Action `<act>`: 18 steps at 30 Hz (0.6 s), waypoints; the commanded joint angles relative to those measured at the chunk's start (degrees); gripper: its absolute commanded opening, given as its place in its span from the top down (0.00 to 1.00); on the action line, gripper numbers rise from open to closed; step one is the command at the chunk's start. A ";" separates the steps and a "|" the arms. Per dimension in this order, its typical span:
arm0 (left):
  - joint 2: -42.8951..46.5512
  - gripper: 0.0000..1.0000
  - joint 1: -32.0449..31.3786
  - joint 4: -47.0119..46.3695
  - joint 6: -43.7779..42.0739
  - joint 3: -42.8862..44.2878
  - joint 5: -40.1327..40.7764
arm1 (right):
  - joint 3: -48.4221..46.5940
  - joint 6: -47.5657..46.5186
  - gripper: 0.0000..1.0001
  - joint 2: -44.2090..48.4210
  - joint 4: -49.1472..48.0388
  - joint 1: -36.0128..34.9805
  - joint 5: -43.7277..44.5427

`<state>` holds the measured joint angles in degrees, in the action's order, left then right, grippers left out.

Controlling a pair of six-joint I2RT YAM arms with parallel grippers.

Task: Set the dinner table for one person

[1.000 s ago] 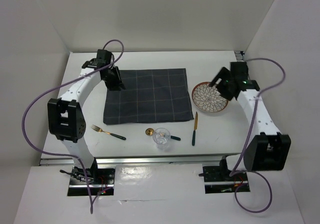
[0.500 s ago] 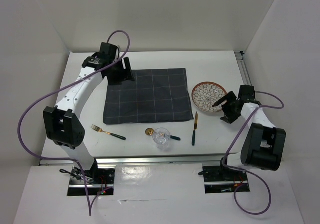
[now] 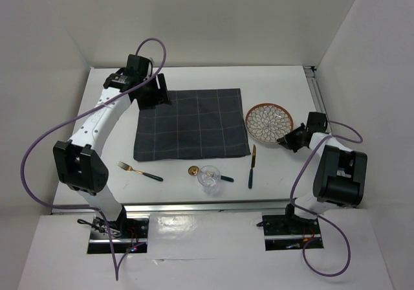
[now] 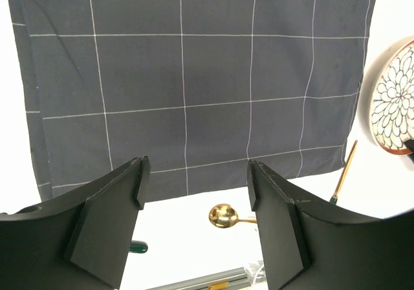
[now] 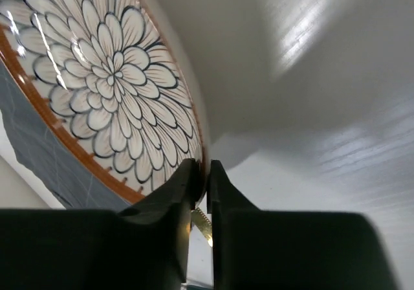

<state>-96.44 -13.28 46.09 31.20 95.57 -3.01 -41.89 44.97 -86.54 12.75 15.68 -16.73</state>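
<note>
We are pinching the plate [image 3: 268,123] by its near right rim with our right gripper [image 3: 289,141], its fingers pressed together on it. The plate is lying on the table [image 3: 272,83], just beside the cloth [image 3: 191,131]. Our left gripper [image 4: 196,173] is hovering spread above the cloth's far left corner, holding nothing.
</note>
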 commanded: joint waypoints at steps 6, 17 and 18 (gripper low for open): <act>4.07 0.20 0.01 0.15 -2.46 0.06 4.15 | -11.11 -3.39 1.00 7.61 3.94 0.05 2.66; 9.78 0.14 0.01 1.29 0.78 -5.90 19.66 | -36.74 -8.58 1.00 -2.65 8.16 -15.66 -7.96; 11.44 0.12 0.01 1.29 2.88 -7.40 22.23 | -38.17 -8.58 1.00 -6.15 8.16 -20.55 -8.49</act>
<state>-88.86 -13.28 46.22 30.65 91.48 9.93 -73.69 36.97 -88.42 25.08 4.67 -14.74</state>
